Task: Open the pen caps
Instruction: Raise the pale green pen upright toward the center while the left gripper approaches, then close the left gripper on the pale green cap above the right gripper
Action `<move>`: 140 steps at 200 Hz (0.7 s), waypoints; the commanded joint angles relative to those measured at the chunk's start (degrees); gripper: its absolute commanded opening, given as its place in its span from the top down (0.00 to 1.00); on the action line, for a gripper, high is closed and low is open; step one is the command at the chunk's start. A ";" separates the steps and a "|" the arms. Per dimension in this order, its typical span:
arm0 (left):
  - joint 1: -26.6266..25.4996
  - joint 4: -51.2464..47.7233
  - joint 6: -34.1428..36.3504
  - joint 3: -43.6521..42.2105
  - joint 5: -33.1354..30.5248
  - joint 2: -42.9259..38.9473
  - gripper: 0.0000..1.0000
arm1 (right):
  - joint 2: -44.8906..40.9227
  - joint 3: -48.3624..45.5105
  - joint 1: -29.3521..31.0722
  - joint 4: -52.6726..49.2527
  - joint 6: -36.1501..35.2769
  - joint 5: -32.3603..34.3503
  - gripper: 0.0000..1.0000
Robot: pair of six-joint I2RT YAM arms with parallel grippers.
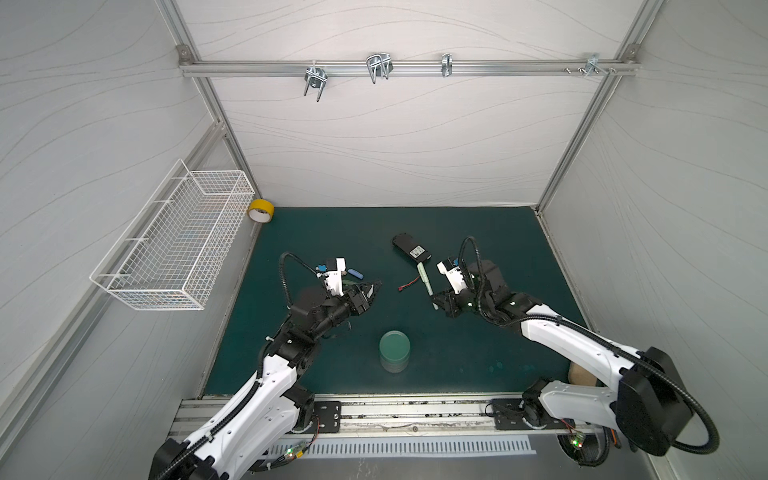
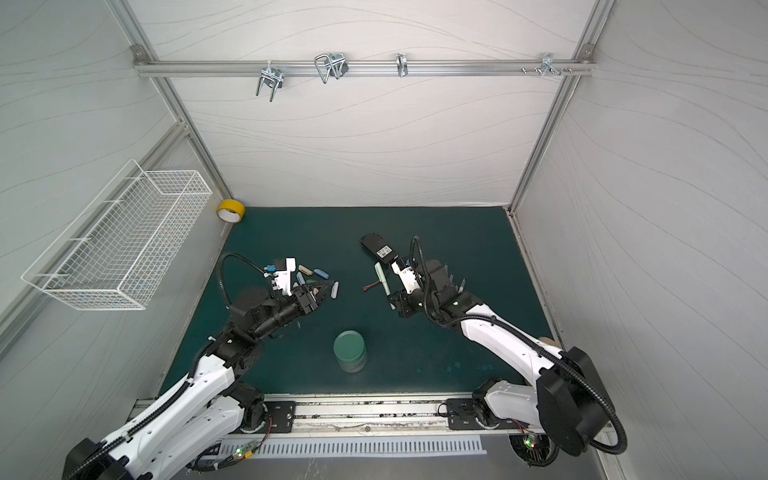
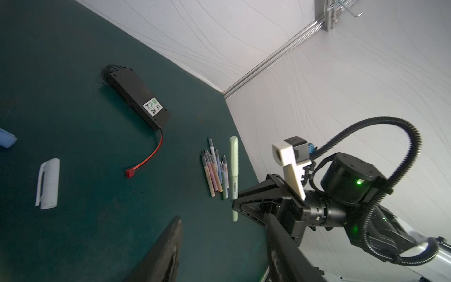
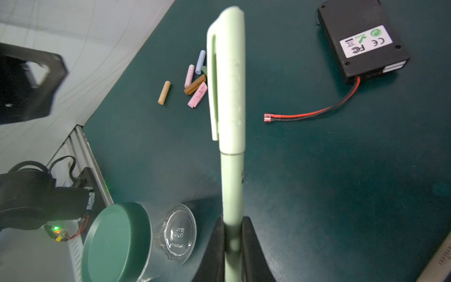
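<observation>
The right tool (image 4: 233, 225) is pinching the green pen (image 4: 231, 185) low on its barrel, right of centre in both top views, its green cap (image 4: 230, 80) still on and pointing toward the upper edge. The left tool (image 1: 371, 289), left of centre, is standing half-spread and seemingly empty. For a clean pull, it should be closing on the cap alone, past the seam, and drawing straight along the pen's axis while the right is gripping firmly; a skewed pull risks bending or slipping the pen.
</observation>
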 commanded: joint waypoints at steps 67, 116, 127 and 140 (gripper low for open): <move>-1.62 15.74 4.61 -1.93 5.38 4.49 0.44 | 1.22 -1.37 3.20 4.24 -0.21 -12.27 1.00; -3.89 17.01 5.53 -0.24 8.11 8.05 0.47 | 2.45 -1.09 4.80 5.40 0.58 -15.03 1.00; -4.28 16.61 5.78 0.24 8.52 9.00 0.47 | 2.63 -1.04 4.97 5.90 0.74 -15.40 1.00; -4.69 16.76 5.85 0.86 9.16 10.19 0.48 | 2.72 -1.17 5.15 6.26 0.66 -15.71 1.00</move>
